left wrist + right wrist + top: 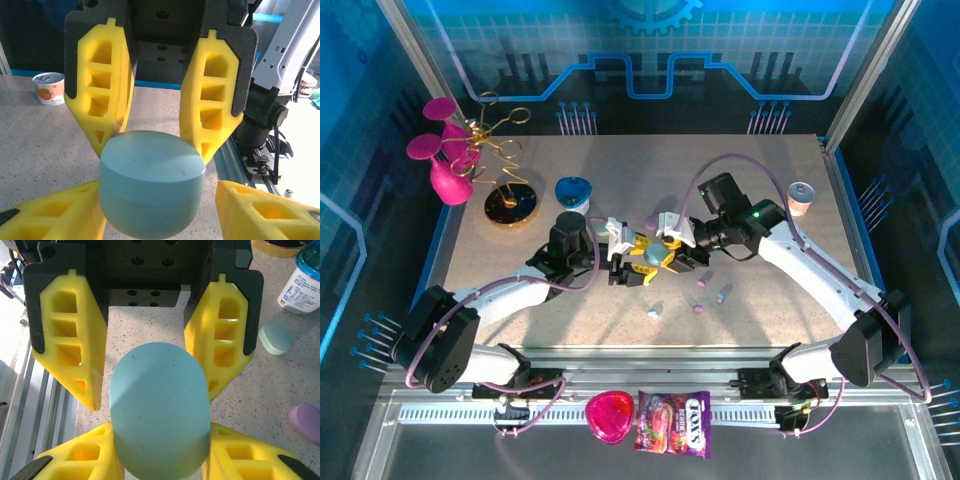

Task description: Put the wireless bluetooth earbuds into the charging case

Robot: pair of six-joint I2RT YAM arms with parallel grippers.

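While right pincer point(157, 390) clamps the blue case point(651, 255), loose earbuds point(698, 308) lie at its 5 o'clock, nearer right pincer.

Speckled beige table point(620, 160), clutter at the back and near the middle.
Back left: pink vase point(450, 185), gold wire ornament point(512, 205), blue-capped bottle point(574, 192). Back right: small can point(801, 198). Front of middle: light-blue earbud point(654, 312), lilac earbud point(698, 309), grey-blue earbud point(723, 294), second lilac earbud point(703, 283), close together.
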